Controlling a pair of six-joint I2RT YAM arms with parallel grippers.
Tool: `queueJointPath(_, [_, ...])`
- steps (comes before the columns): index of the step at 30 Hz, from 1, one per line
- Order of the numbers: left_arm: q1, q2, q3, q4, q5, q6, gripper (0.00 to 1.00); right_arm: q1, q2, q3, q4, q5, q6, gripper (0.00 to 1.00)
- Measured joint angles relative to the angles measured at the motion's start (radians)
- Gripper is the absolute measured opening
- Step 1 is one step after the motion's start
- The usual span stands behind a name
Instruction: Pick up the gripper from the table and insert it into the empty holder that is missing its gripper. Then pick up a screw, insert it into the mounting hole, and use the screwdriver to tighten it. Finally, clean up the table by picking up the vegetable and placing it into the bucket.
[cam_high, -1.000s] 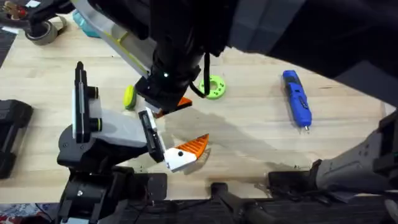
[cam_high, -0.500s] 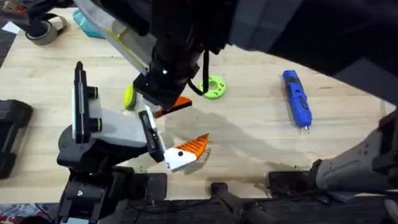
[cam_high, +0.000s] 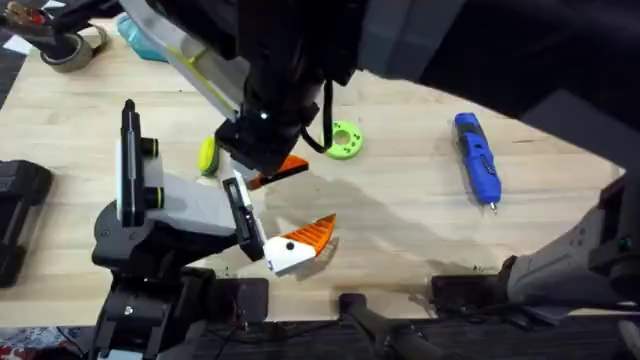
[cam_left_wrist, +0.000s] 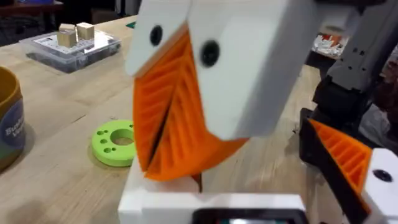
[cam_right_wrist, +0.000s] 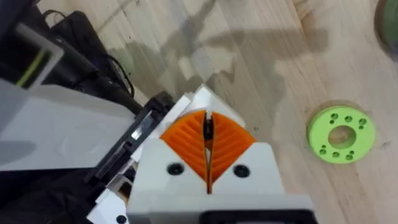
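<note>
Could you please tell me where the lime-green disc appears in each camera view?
Overhead: the lime-green disc lies on the table, mid-frame towards the far side.
Left wrist: the disc lies near a yellow container.
Right wrist: the disc lies on bare planks.
Shared landmark: the table's plank grain.

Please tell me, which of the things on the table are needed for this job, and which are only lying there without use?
Needed for the job:
- gripper, on my arm
- screwdriver
- vegetable

Only lying there:
- lime-green disc
- roll of tape
- clear tray with wooden blocks
</note>
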Motion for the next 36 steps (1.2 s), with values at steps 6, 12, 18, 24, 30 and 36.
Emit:
queueJointPath(6, [0.0,0.006,0.0,-0.001,0.009,-0.012,0.985,-0.004,0.018,0.009,-0.009,-0.017,-0.023,0.006])
queueJointPath(12, [-0.006,0.006,0.0,-0.006,0.036,-0.01,0.985,-0.003,0.023,0.027,-0.065,-0.018,-0.045,0.006])
queueJointPath(18, [-0.006,0.006,0.0,-0.006,0.04,-0.007,0.985,-0.003,0.023,0.029,-0.07,-0.019,-0.057,0.006])
queueJointPath(24, [-0.006,0.006,0.0,-0.006,0.043,-0.007,0.985,-0.003,0.023,0.029,-0.07,-0.02,-0.06,0.006])
queueJointPath(30, [-0.005,0.006,0.0,-0.005,0.033,-0.007,0.985,-0.003,0.023,0.046,-0.102,-0.019,-0.063,0.505])
queueJointPath(36, [0.001,0.005,0.0,0.006,0.016,0.01,0.985,-0.016,0.027,0.111,-0.152,0.001,-0.066,0.996])
